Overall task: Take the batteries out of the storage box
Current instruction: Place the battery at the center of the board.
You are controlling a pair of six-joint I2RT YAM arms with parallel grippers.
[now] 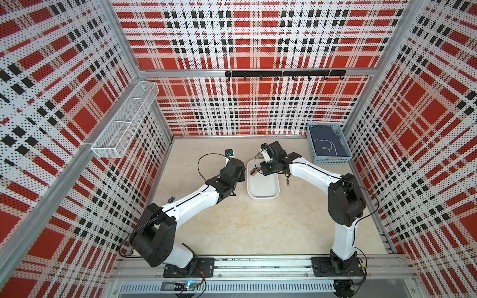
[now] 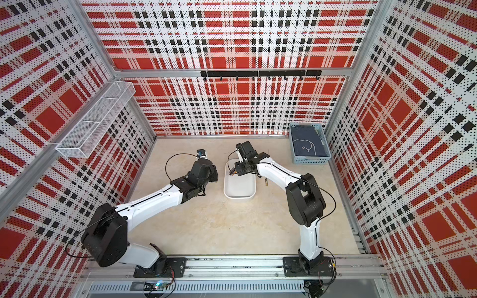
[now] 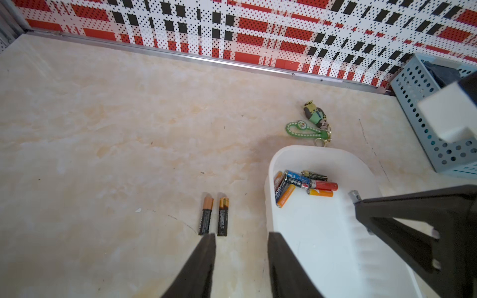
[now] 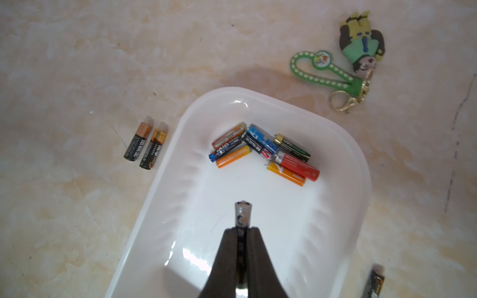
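Grey cell [image 4: 242, 214] juts from the tip of the right tool [image 4: 242, 231], clenched end-on so it can lift clear of the box [image 4: 196, 232] directly below. Ahead of that tool, the remaining batteries [image 4: 260, 148] huddle at the box's far end. Meanwhile the left tool [image 3: 241, 236] hangs released and empty over the desk [image 3: 103, 154]. Two black-and-gold cells [image 3: 205, 216] lie just past its tips, likely its drop spot.

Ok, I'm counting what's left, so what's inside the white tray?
A cluster of about eight batteries lies at one end of the white tray. The right gripper holds a grey battery above it. The floor beneath its fingers is hidden.
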